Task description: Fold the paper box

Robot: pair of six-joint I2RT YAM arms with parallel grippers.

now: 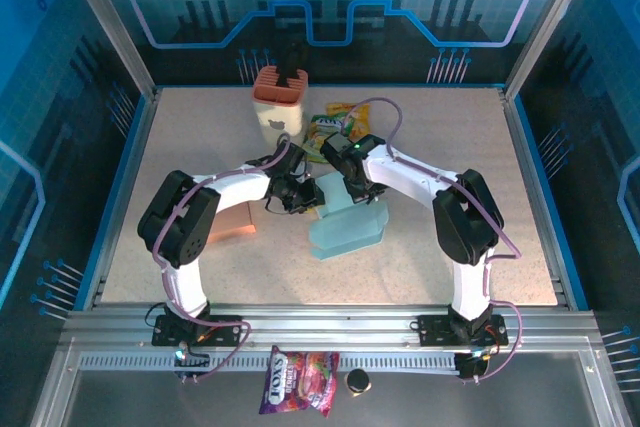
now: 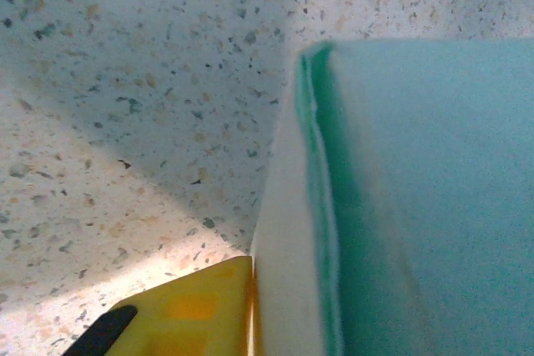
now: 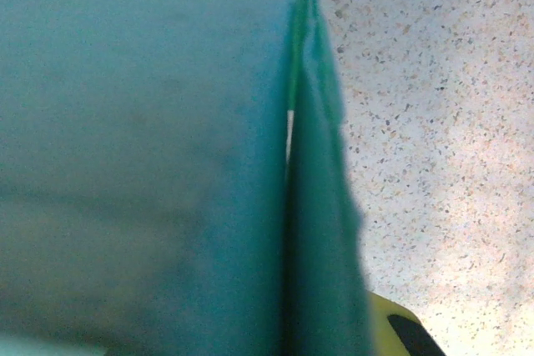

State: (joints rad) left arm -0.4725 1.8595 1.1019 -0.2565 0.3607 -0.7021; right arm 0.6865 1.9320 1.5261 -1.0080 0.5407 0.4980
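Note:
The teal paper box [image 1: 347, 215] lies partly folded at the table's centre, between both arms. My left gripper [image 1: 300, 194] is at its left side. In the left wrist view one yellow finger [image 2: 179, 310] presses against the white inner face of an upright box panel [image 2: 288, 248], and the other finger is hidden behind the teal wall [image 2: 425, 206]. My right gripper [image 1: 346, 173] is at the box's right side. Teal paper [image 3: 150, 164] and a folded flap [image 3: 321, 223] lie across its jaws. One yellow finger [image 3: 399, 328] shows just right of the flap, well off centre.
A salmon box [image 1: 232, 222] lies under the left arm. An orange container [image 1: 279, 97] and snack packets [image 1: 335, 125] stand at the back. A candy packet [image 1: 300, 381] and a small dark cap [image 1: 357, 381] rest on the front rail.

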